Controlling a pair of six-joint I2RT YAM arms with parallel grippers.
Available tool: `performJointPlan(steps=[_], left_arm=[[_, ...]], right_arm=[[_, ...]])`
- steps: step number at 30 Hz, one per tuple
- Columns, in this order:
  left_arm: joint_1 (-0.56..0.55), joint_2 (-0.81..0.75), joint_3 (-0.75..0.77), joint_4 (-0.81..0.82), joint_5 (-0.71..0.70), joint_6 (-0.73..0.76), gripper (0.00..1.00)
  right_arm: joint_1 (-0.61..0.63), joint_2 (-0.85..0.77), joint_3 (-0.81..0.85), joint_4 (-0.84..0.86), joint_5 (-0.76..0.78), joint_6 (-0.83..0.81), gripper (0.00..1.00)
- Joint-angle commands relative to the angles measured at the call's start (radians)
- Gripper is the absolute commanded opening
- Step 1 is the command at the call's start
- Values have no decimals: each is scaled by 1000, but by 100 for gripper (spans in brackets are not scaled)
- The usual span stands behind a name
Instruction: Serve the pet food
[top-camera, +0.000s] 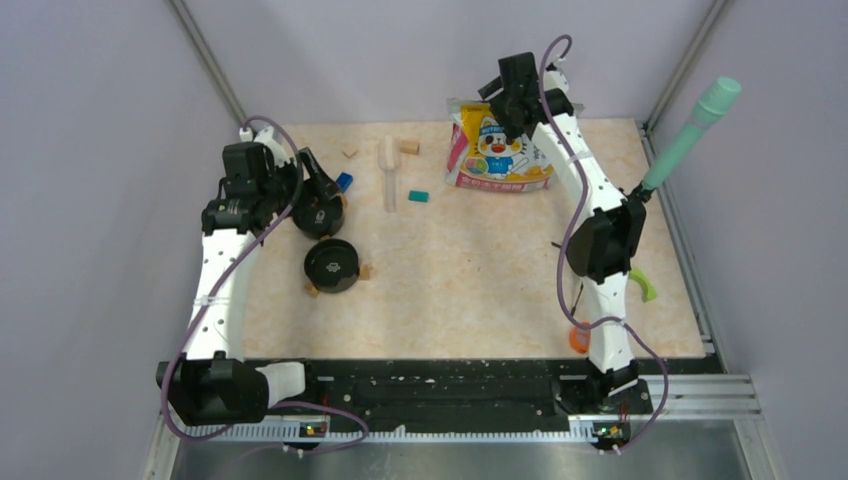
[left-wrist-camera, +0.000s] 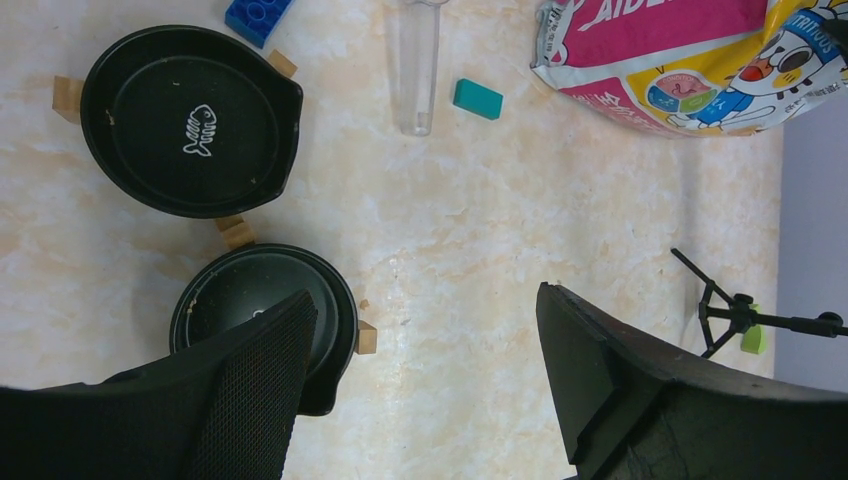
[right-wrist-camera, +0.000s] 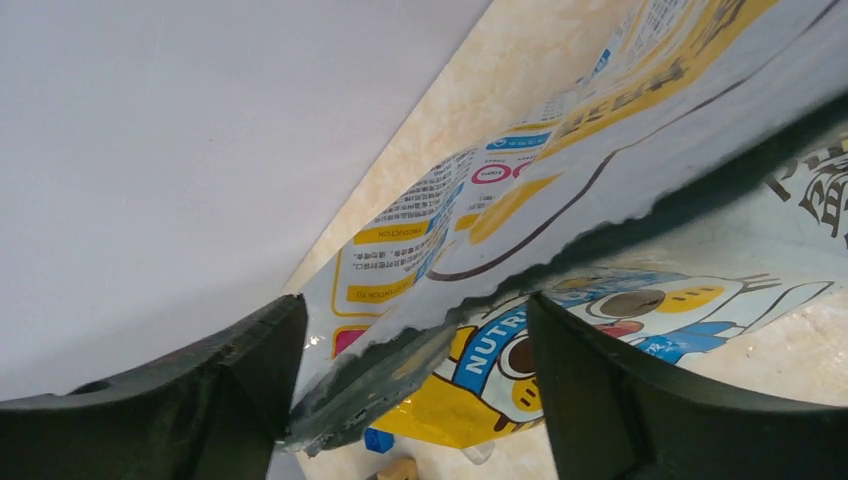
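Note:
The glossy cartoon-cat bag lies at the back of the table; it also shows in the left wrist view. No kibble is visible. My right gripper is open at the bag's top. In the right wrist view the bag's opened top edge lies between the spread fingers of the gripper, near the left finger. My left gripper is open and empty above a black bowl. A second black bowl with a white fish mark sits beside it.
A clear scoop lies left of the bag, with a teal block, a blue brick and tan wooden blocks around it. Small wooden blocks sit by the bowls. A teal pole leans at the right edge.

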Motion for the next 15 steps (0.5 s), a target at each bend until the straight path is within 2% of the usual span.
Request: performJointPlan(steps=[1,3,6,7,10,12,15], left_arm=[[4,9,-9,13,-1,18,85],[4,11,-9,15,-6,17,85],[4,16,-7,16,-5,13,85],[5,18,-7,17,-5,12,85],[4,20,-11,20,-5,9,85],[5,22,-14,21,-2,7,85],[5,30,-14,24,7,-2,84]], right_arm=[[-6,-1,48,42,19,17,71],[-6,2,38,54,-3,17,49],[-5,0,36,56,-9,9,7],[-4,-5,34,58,-9,-3,0],[-3,-24,27,83,-33,-63,0],[-9,-36,34,101,-107,-116,0],[-16,-54,65,12,-173,-164,0]])
